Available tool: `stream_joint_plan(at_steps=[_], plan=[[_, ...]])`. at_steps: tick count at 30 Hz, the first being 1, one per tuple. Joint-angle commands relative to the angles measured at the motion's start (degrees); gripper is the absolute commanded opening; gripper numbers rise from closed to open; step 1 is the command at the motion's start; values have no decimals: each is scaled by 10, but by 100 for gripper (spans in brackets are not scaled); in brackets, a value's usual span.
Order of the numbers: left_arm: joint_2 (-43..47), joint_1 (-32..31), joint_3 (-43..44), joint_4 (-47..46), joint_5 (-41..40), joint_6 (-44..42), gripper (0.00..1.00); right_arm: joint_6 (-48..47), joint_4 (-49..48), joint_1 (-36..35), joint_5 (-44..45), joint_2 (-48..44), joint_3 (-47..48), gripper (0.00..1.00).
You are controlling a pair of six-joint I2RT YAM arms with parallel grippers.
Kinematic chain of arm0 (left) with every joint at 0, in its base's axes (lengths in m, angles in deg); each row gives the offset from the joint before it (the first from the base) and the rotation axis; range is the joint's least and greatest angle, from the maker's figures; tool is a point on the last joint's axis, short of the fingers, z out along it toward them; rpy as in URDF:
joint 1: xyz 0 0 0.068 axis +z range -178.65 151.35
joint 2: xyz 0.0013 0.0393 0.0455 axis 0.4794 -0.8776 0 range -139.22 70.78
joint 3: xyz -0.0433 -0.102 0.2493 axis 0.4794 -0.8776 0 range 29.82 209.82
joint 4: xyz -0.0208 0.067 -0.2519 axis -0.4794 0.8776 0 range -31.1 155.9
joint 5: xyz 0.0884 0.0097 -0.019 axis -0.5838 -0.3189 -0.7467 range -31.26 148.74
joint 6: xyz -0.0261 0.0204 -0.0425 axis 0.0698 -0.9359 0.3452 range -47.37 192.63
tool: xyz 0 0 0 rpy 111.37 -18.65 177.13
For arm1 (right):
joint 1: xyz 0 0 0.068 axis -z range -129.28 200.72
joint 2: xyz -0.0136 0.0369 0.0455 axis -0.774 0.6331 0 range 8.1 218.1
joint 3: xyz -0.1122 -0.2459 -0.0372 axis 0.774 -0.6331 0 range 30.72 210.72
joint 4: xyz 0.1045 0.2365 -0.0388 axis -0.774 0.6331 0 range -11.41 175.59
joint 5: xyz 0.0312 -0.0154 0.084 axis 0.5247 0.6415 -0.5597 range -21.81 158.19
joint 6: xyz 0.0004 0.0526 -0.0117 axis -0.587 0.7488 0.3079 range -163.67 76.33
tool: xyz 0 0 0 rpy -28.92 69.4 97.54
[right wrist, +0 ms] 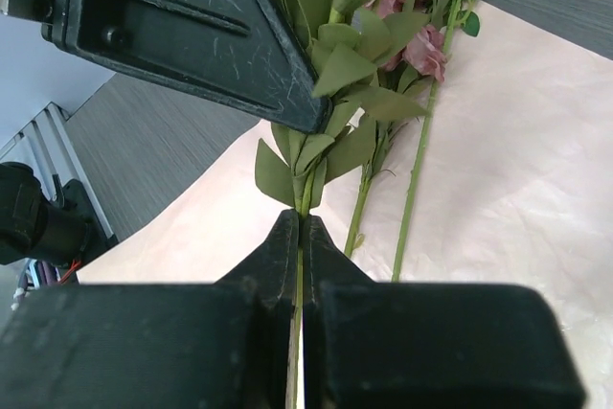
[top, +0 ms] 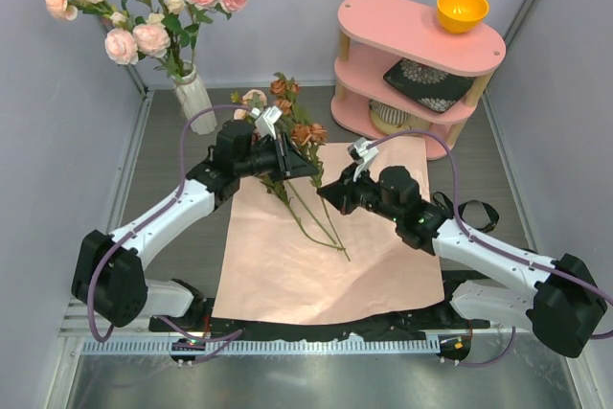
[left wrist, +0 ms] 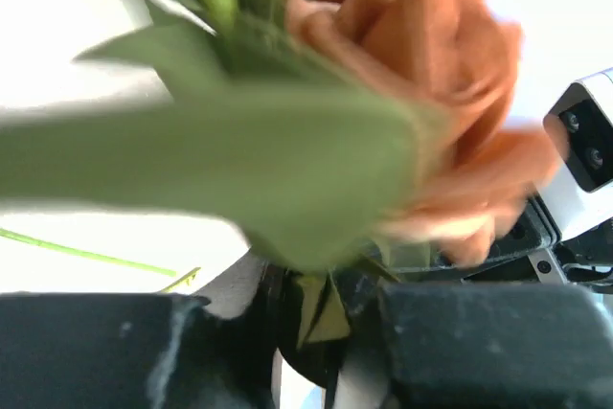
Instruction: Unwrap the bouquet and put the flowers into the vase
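**Artificial roses, loose on opened wrap**

Flowers [top: 305, 200]: lying under both sets of jaws, on the spread pink paper [top: 326, 275].
Green stem [right wrist: 305, 204]: pinched tight in the right gripper [right wrist: 300, 229].
Rust rose [left wrist: 431, 64]: just ahead of the left gripper [left wrist: 292, 318]. A leafy stem sits between its jaws; I cannot tell whether they grip it.
Vase [top: 194, 98]: well beyond the left jaws.

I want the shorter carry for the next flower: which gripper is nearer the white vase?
Left. The left gripper is right of the vase, toward the bases, at the paper's far edge; the right gripper is farther right.
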Motion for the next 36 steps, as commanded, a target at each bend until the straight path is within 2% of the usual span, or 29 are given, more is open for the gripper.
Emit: stream_joint_plan(at_steps=[1, 3, 4, 5, 6, 7, 9, 10, 11, 13, 15, 19, 21, 25, 28, 30, 33, 36], plan=[[1, -3, 31, -14, -4, -16, 12, -13, -14, -2, -15, -20, 0, 1], [6, -3, 42, 8, -17, -41, 3, -17, -11, -2, -20, -21, -2, 3], [15, -3, 45, 39, -36, -50, 0, -18, -9, -2, -21, -21, -3, 7], [21, -3, 49, 50, -49, -60, 0, -20, -3, -2, -12, -22, -3, 15], [30, -3, 52, 61, -67, -83, 0, -20, 4, -2, -3, -23, -3, 28], [41, -3, 53, 88, -88, -98, 0, -20, 17, -2, 12, -24, -3, 33], [81, -5, 53, 114, -166, -144, 0, -13, 30, -2, 77, -33, -8, 45], [95, -5, 52, 140, -196, -158, 0, -11, 38, -2, 97, -37, -11, 47], [125, -6, 51, 153, -262, -170, 0, -10, 43, -2, 104, -42, -16, 48], [152, -8, 47, 184, -319, -210, 0, -10, 53, -1, 146, -45, -19, 49], [189, -8, 45, 200, -401, -230, 0, -9, 56, -1, 147, -43, -21, 49], [221, -8, 37, 211, -508, -266, 0, -4, 56, -3, 139, -32, -18, 49], [201, -7, 50, 217, -556, -290, 0, -2, 54, -2, 136, -26, -17, 49], [128, -5, 156, 271, -627, -315, 0, 2, 56, -2, 126, -21, -10, 49], [94, 0, 211, 241, -686, -347, 0, 2, 63, -2, 129, -30, -10, 50], [84, 16, 228, 175, -694, -387, 0, 2, 66, -3, 134, -36, -14, 49], [51, 64, 283, 124, -686, -403, 0, 1, 76, -2, 138, -45, -13, 50], [3, 123, 389, 116, -667, -397, 0, -4, 88, -1, 145, -54, -10, 50]])
